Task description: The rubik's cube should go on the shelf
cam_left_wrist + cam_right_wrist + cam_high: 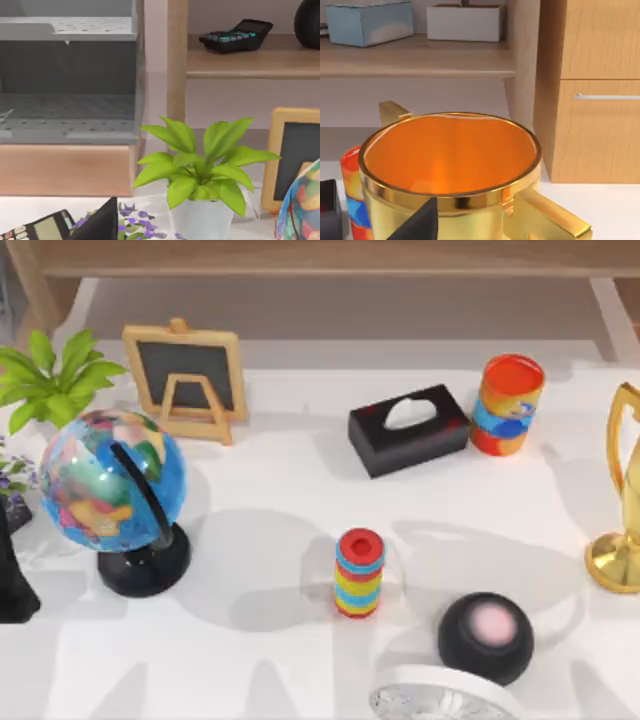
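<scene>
The rubik's cube is out of view. The shelf [330, 258] is a long light-brown plank across the far edge of the table, on wooden side supports. In the left wrist view the shelf [250, 62] carries a black calculator [235, 35]. In the right wrist view the shelf [420, 60] holds a blue box and a white box. A dark part of my left gripper [100, 225] hangs near the potted plant at the table's left. A dark part of my right gripper [417, 222] sits close above the gold trophy at the right.
On the table stand a globe [112, 485], a chalkboard easel [185, 380], a black tissue box [408, 430], a tall striped cylinder [508, 403], a small striped cylinder [359, 572], a black round device [486, 635], a white fan [440, 698], a gold trophy [625, 510] and a plant [50, 380].
</scene>
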You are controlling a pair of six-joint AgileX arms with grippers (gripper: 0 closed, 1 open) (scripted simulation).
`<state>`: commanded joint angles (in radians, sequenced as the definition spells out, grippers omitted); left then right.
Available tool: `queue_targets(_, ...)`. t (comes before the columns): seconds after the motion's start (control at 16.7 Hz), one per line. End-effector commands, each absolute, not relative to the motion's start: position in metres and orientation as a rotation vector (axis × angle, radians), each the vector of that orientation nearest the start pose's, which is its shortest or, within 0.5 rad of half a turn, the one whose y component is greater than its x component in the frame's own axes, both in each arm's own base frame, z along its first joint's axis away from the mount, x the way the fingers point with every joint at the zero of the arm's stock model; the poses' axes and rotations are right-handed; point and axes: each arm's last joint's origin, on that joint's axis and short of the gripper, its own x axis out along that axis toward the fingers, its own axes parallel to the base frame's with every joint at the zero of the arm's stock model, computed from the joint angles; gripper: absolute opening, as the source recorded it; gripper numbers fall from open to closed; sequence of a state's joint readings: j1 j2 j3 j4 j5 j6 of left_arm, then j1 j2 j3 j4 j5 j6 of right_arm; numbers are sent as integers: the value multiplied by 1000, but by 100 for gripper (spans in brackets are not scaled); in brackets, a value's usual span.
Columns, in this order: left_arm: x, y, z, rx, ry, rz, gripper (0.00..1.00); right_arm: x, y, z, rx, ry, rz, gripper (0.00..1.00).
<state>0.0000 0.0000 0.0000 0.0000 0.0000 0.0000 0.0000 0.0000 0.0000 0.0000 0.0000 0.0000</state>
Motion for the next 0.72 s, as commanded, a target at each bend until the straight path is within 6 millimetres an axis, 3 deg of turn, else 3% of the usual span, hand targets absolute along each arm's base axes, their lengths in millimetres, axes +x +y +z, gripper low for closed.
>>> queue_targets(0.3, 106, -1, 160, 0, 0, 0, 100, 108, -2, 170, -52, -9, 11, 100)
queue_targets(0.54, 106, -1, 160, 0, 0, 0, 100, 122, -5, 204, -230, -30, 21, 100)
queue_targets(0.72, 106, -1, 160, 0, 0, 0, 100, 151, -13, 235, -422, -42, 15, 100)
